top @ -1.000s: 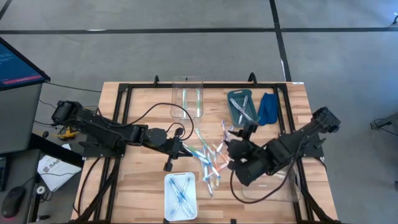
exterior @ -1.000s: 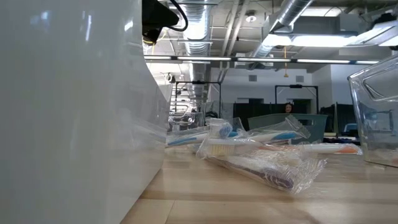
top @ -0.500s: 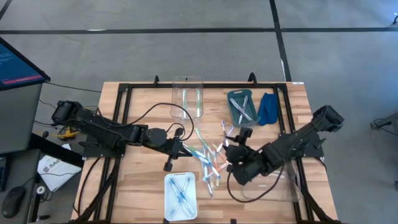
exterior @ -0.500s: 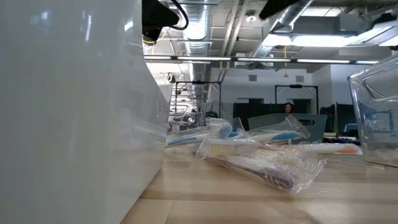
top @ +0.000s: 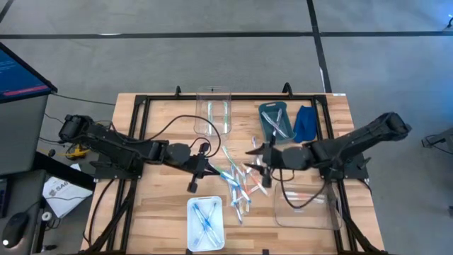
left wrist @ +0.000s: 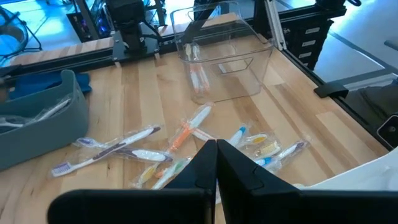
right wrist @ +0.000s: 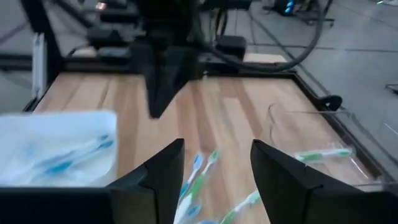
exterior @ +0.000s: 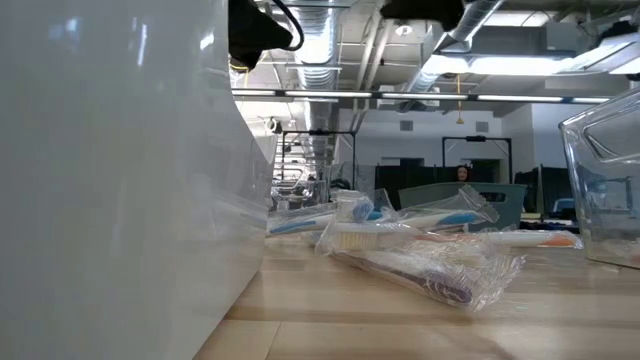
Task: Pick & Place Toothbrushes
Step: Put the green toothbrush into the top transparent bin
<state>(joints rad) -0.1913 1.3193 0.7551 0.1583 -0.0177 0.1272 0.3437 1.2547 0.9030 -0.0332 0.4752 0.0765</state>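
A wooden slatted table (top: 163, 205) framed by black rails is seen from above, set on a grey floor in a large open workshop with exposed ceiling ducts. On it stand clear bins, a grey tub (top: 274, 122) and a white tray (top: 205, 218), each already holding a few brushes. The right gripper (top: 263, 167) hangs over the pile with its fingers parted and nothing between them; the left gripper (top: 209, 170) waits just beside the pile, clenched shut and empty. The toothbrushes (top: 239, 180) lie scattered mid-table, several in crinkled clear wrappers. They are judged light, stiff and slippery in their film, likely to skid; a grasp across the middle of a handle is judged safest.
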